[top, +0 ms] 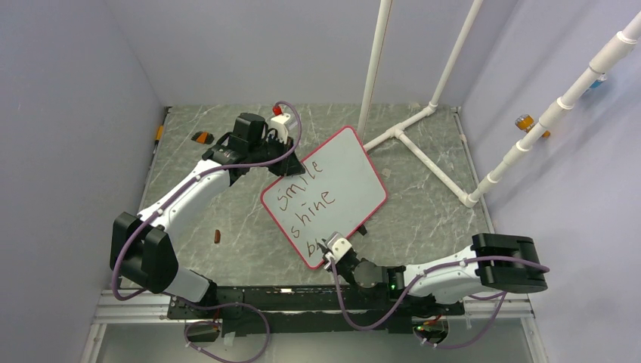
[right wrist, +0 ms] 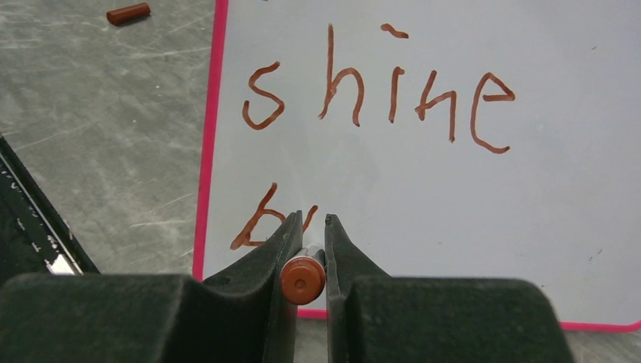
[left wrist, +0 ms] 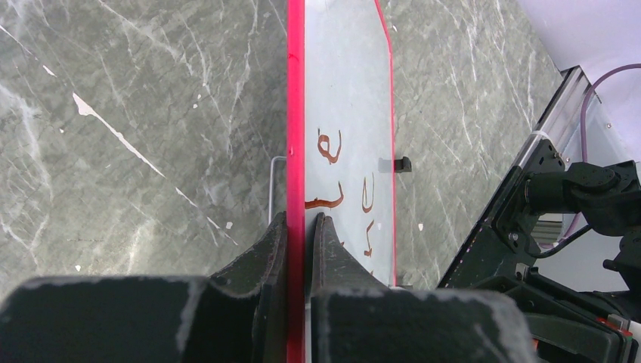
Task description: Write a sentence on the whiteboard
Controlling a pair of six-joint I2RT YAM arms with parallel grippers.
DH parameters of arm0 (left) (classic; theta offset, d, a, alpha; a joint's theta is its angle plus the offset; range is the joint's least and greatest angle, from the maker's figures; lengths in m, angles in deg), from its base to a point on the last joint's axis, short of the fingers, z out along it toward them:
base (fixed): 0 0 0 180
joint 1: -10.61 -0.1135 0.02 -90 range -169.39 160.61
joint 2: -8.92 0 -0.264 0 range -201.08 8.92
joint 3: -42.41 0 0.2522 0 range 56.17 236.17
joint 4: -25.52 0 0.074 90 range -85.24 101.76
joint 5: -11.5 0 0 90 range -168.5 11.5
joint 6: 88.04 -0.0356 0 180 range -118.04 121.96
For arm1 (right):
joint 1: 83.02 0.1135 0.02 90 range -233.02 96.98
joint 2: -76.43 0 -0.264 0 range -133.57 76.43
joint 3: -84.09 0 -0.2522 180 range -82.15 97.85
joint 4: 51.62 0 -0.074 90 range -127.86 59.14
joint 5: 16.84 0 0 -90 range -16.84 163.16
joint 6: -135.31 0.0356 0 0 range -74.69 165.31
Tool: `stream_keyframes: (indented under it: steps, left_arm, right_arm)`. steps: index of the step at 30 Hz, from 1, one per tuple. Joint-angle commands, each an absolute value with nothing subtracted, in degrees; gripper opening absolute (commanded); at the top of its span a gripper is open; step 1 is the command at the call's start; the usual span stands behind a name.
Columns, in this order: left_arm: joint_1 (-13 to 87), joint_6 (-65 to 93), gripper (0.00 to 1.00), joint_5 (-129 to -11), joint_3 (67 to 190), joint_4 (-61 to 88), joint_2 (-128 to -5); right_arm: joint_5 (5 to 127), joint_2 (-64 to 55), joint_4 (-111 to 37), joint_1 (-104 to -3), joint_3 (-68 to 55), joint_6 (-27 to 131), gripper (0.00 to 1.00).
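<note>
Closest to us in the right wrist view was the round, reddish-brown butt end of the marker. It was pinched between the two fingers of the right hand, which was closed on its barrel. The fingers hid the tip, so we could not tell whether it touched. Just beyond lay the whiteboard, with the sentence part done: "smile" and "shine" in full, and below them only a "b" and the start of another stroke.

Seen from above, the board stood tilted over the middle of the desk, one corner toward the near edge, where the right hand worked. The left hand was clamped on the red rim at the board's far-left side, a finger on each face. We could not tell whether the low corner rested on the desk. A loose cap lay toward the near-left corner, apart from the board.

We judged the board light, thin and stiff, with a slick face. Held at one spot on the rim, it would likely pivot away under marker pressure at the opposite corner, so light strokes seemed wise. The rim was the right place to hold, since a grip on the face would smear ink. The marker, smooth and round, could slide back through the fingers if pushed hard.
</note>
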State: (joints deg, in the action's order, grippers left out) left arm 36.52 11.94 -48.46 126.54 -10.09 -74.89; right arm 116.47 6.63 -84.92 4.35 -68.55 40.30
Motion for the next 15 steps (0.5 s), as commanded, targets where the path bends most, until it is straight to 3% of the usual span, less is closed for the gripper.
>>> stream_keyframes:
  steps: [1, 15]
  left_arm:
    - [36.11, 7.57, 0.0, -55.0, 127.32, -7.93, -73.72]
    - [36.17, 7.5, 0.0, -55.03, 127.26, -7.88, -73.61]
  right_arm:
    - [117.5, 5.37, -87.82, 3.31, -67.56, 38.66, 0.0]
    - [116.15, 3.46, -95.83, 2.14, -67.74, 36.71, 0.0]
